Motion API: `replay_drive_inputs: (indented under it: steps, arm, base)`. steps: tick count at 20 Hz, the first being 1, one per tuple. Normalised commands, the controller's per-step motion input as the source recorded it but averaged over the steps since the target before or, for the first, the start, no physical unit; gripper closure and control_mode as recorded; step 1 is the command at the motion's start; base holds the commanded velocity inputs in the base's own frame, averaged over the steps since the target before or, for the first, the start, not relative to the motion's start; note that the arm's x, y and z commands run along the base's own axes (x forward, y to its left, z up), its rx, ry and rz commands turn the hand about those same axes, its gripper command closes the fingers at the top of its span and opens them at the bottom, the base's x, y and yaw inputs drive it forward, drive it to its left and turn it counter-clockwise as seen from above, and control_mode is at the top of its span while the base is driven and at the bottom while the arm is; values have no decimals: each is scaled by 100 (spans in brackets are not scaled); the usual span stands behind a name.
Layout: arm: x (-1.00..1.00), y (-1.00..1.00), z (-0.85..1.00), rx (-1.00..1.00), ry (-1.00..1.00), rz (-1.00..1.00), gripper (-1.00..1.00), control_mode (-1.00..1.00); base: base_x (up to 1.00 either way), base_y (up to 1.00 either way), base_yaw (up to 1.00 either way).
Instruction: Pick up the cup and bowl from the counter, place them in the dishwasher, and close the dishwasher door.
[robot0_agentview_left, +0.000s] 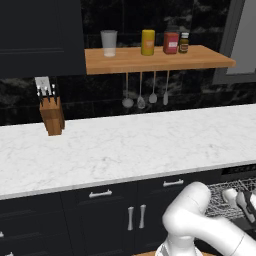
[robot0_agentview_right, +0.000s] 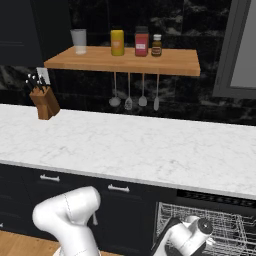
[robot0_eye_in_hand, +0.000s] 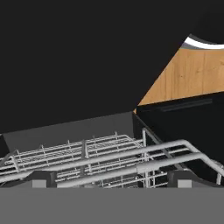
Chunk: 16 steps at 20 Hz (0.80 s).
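Observation:
The dishwasher (robot0_agentview_left: 239, 173) stands open under the right end of the counter (robot0_agentview_left: 125, 145), with its grey wire rack (robot0_agentview_right: 227, 225) pulled out. My arm (robot0_agentview_left: 200, 215) bends low over that rack. In the hand view my gripper (robot0_eye_in_hand: 114, 179) is open just above the rack's wires (robot0_eye_in_hand: 100, 157), one dark fingertip (robot0_eye_in_hand: 41, 178) at each side and nothing between them. A dark flat panel (robot0_eye_in_hand: 65, 130) lies beyond the rack; I cannot tell whether it is the dishwasher door. The cup and the bowl are out of view.
A knife block (robot0_agentview_left: 52, 116) stands at the counter's back left. The wooden shelf (robot0_agentview_left: 155, 59) carries a glass tumbler (robot0_agentview_left: 108, 43) and jars, with utensils (robot0_agentview_left: 145, 97) hanging below. Dark cabinets (robot0_agentview_left: 115, 210) run under the counter. Wooden floor (robot0_eye_in_hand: 192, 74) shows beside the dishwasher.

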Motion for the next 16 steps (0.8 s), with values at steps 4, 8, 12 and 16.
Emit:
replay_drive_inputs:
  steps: [4,8,12,16]
  arm:
    - [97,0,-3,0,-30,-4,-100,-100]
    - [11,-22,7,1,-15,-6,-100,-100]
    - [-92,-66,39,2,-2,-2,-100,-100]
    - [-100,-10,87,-1,2,3,-100,-100]
  base:
    - [0,0,0]
    - [0,0,0]
    - [0,0,0]
    - [0,0,0]
